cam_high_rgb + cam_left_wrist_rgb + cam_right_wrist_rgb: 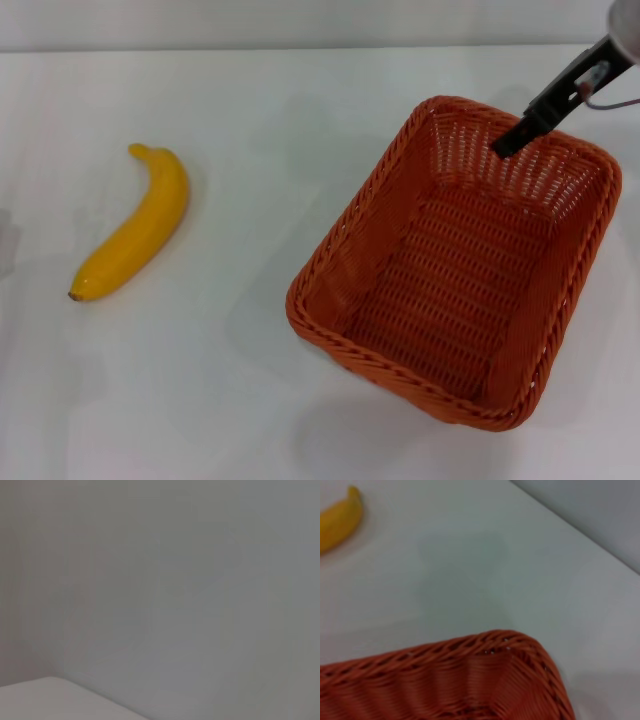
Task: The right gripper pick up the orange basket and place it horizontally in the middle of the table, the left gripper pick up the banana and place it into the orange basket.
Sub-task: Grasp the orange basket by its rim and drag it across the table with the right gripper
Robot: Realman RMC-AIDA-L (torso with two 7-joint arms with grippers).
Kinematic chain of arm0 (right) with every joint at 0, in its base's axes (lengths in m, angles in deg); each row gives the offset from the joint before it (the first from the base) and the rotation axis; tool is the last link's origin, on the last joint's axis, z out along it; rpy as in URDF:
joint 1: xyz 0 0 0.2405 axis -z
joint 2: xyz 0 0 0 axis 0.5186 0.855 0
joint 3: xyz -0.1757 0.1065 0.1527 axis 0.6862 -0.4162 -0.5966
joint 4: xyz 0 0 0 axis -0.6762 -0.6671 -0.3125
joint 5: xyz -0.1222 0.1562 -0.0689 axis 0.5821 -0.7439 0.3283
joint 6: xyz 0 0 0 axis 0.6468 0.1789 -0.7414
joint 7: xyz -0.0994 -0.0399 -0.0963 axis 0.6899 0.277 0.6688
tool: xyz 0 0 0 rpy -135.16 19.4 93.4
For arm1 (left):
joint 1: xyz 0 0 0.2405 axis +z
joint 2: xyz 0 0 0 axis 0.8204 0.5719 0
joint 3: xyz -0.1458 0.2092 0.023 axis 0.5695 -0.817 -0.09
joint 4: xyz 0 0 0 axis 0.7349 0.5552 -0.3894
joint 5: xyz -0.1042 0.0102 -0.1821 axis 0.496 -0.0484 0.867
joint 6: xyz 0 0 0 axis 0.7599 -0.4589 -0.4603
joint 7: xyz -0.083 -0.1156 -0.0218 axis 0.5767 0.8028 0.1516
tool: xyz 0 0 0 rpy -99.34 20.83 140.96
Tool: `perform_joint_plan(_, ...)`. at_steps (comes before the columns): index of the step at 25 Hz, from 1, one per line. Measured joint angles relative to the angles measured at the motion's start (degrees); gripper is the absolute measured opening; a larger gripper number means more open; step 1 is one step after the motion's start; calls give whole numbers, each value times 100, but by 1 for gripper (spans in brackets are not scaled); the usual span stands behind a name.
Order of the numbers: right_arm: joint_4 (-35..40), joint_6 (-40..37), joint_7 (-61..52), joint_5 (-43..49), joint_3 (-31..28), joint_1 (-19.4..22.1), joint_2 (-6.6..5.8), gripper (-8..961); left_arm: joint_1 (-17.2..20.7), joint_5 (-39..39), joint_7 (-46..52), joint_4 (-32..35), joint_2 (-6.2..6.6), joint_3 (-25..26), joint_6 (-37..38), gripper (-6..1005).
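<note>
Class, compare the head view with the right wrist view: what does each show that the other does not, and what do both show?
Only the head view shows the thin black right pincer above the far end of the orange woven basket, the whole basket, and the whole curved yellow banana. The right wrist view shows a grey surface beyond the table edge. Both show basket, banana and white table.

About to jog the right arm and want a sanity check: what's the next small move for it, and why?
Probably lower the right gripper a little further so it straddles the far rim of the orange basket. Its tip hangs over the far end, nothing is gripped, and the basket lies diagonally on the right of the table. The banana lies apart to the left, untouched.
</note>
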Motion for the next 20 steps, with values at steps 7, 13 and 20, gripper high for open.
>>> perform_joint_plan(7, -688, -710, -26, 91, 235, -142, -39, 828, -20, -4, 1, -42, 1, 3, 5, 862)
perform_joint_plan(13, -1030, -867, -10, 186, 227, -219, -40, 767, -30, -4, 1, -45, 1, 3, 4, 862)
perform_joint_plan(20, -1271, -876, -4, 234, 231, -317, -51, 569, -77, -5, -22, -45, 1, 2, -34, 862)
